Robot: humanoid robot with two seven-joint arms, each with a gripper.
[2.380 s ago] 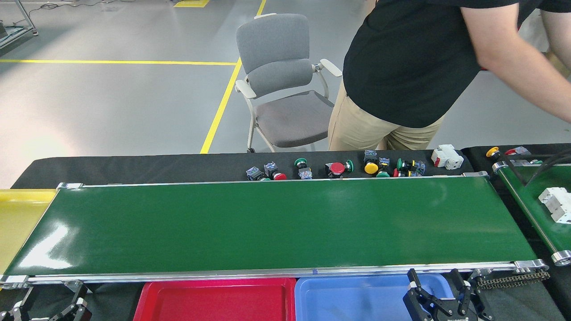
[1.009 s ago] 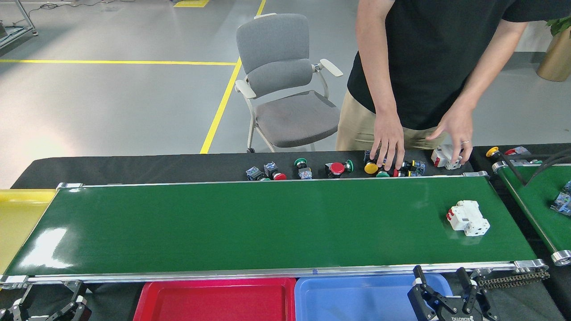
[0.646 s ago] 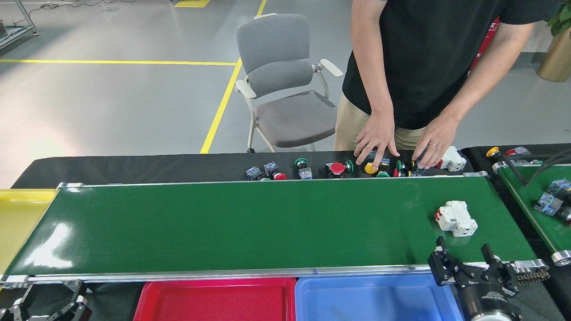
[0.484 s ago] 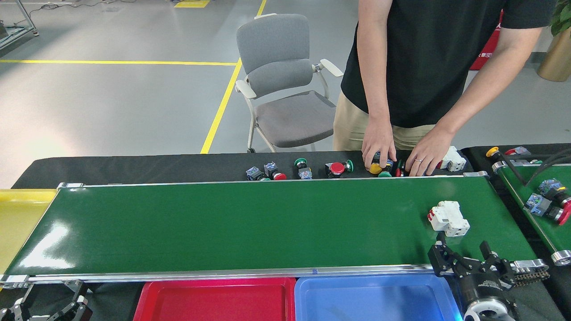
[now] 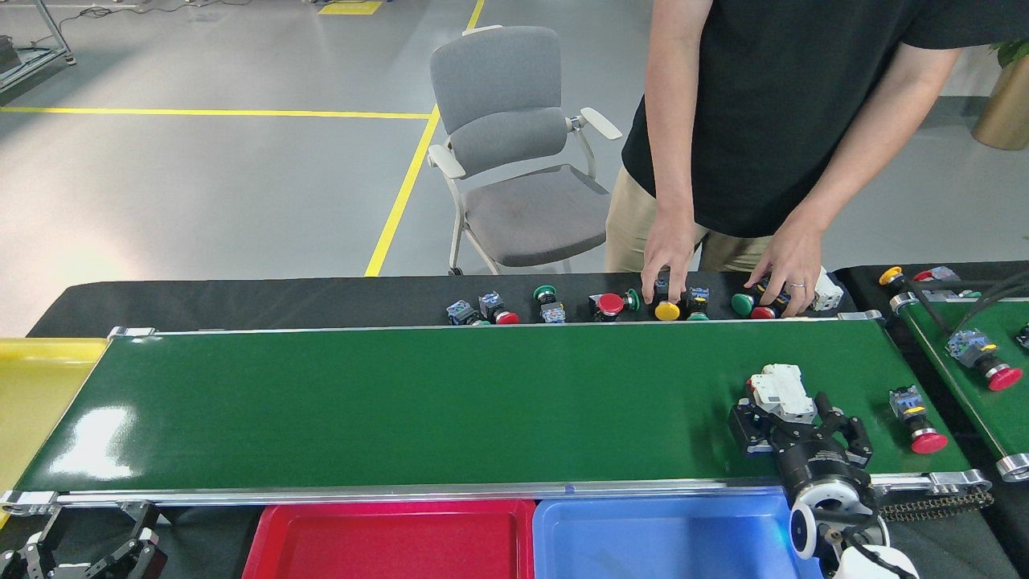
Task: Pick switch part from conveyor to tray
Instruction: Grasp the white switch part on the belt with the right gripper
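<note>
White switch part [image 5: 781, 391] partly hidden by right gripper [image 5: 796, 424].

green conveyor [image 5: 402, 402] carries white switch part [image 5: 781, 391], red pushbutton [image 5: 916, 408] (right end).

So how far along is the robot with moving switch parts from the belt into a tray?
Nothing is done yet: the red tray and blue tray look empty. In hand: the right gripper is at the white switch part on the conveyor; a closed grasp isn't clear. Left: lifting it across, then the red-capped switch.
</note>
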